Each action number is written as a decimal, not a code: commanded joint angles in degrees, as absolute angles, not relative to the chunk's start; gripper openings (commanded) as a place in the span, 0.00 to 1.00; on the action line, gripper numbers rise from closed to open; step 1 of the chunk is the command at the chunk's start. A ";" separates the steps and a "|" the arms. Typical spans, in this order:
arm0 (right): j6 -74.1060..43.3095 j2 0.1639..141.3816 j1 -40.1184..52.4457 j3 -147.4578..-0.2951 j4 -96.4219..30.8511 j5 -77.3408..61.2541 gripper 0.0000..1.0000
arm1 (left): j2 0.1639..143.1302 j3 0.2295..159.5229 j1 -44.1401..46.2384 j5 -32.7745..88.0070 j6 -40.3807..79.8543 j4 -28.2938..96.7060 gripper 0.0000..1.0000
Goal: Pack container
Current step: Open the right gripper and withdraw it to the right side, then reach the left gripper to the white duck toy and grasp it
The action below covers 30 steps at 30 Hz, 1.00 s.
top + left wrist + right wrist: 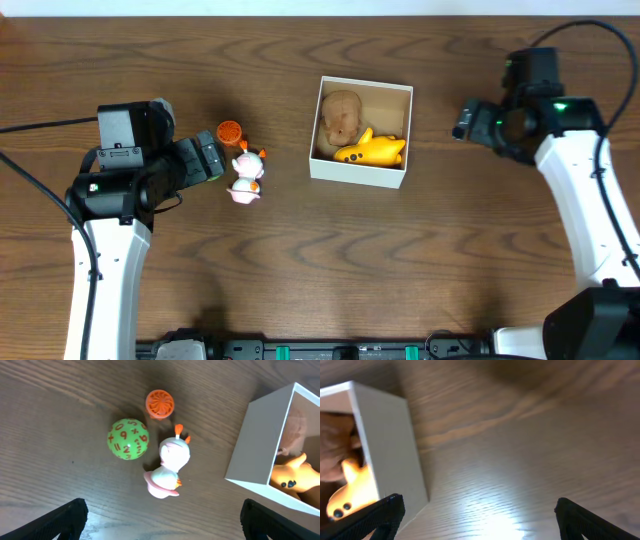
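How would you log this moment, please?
box: brown toy, yellow toy inside; table: duck, green ball, orange disc; left fingers open; right fingers open

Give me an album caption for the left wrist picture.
Beside the white box: green number ball, orange round toy and white-and-pink bird toy, not yet packed.

container (358, 172): white low-walled box, open, upright | mid-table (400, 280) | holds brown toy (341, 117), yellow toy (372, 150)

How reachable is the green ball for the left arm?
Probably yes: the green ball lies uncovered below the open left gripper, though the white-pink toy sits close beside it.
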<state>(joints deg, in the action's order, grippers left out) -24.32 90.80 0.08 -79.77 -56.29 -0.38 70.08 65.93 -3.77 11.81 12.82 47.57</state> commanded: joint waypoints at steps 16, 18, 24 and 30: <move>-23.55 90.96 -4.86 -80.16 -58.76 -2.20 0.99 | 96.75 75.46 4.73 0.58 0.82 50.17 0.90; -23.53 90.96 -4.86 -80.16 -59.09 -2.20 0.99 | 98.50 75.46 6.55 -0.34 -0.08 50.04 0.87; -23.53 90.96 -4.86 -80.16 -59.64 -2.20 0.99 | 103.61 75.35 8.71 -0.95 -0.38 49.80 0.81; -23.53 90.96 -4.86 -80.14 -60.05 -2.20 0.99 | 108.29 75.24 8.86 -0.05 -0.38 49.63 0.79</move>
